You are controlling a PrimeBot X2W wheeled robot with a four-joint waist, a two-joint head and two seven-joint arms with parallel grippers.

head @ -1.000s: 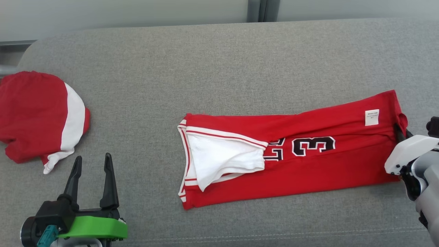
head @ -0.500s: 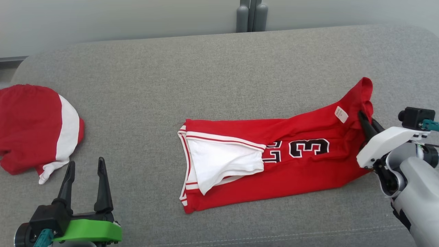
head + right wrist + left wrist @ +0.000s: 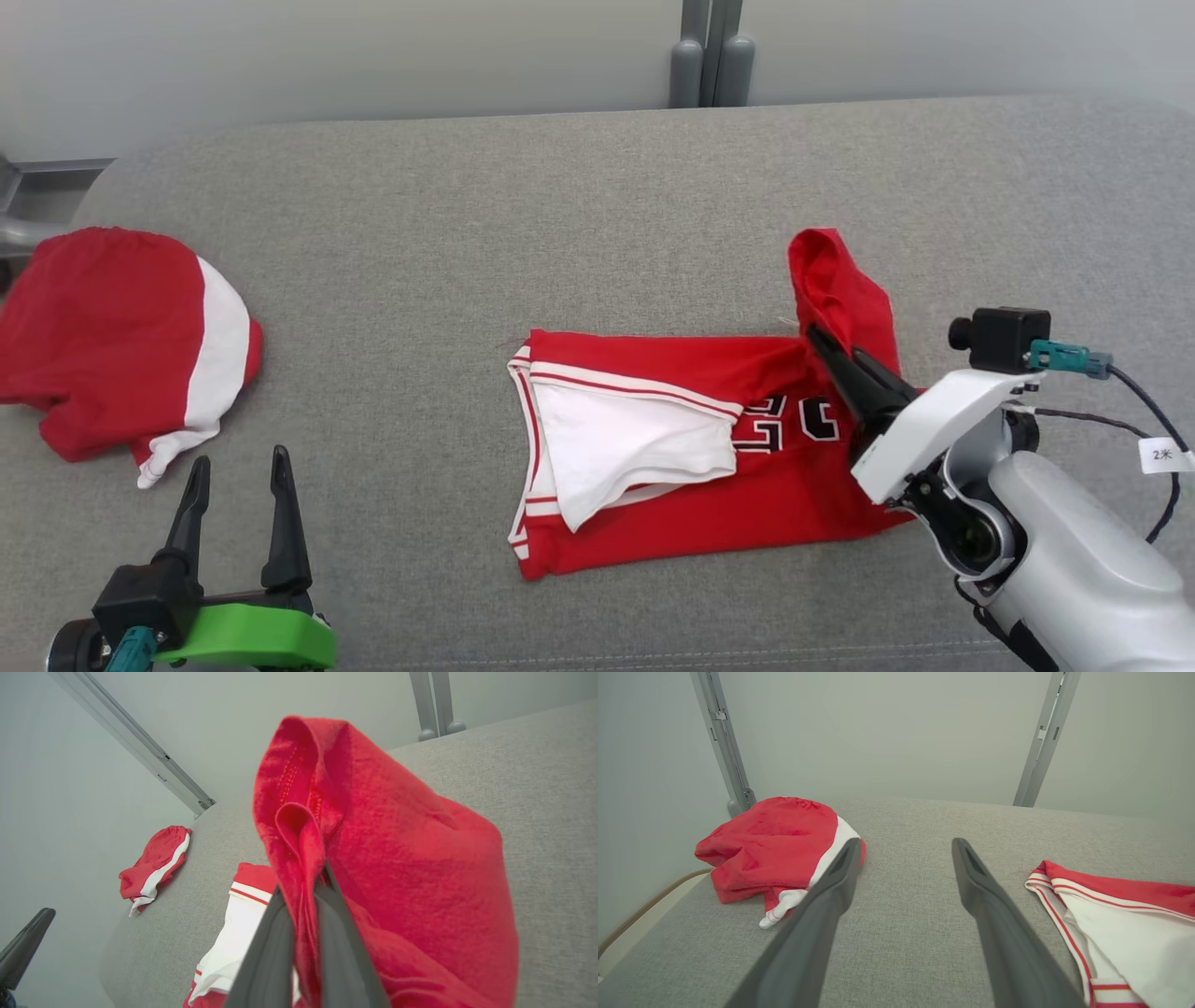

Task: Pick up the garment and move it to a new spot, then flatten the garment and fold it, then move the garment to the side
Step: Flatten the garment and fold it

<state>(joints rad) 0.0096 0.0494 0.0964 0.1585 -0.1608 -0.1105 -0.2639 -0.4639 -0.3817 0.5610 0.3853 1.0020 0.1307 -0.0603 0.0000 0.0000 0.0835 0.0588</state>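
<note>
Right wrist view: right pincer (image 3: 306,891) clamps the raised jersey (image 3: 397,868) hem.

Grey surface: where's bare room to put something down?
Widest bare patch: between the red bundle and the jersey. Also the far strip along the wall. Crowded on the right, where the right gripper pinches the jersey's lifted end; the left gripper hovers near left.
</note>
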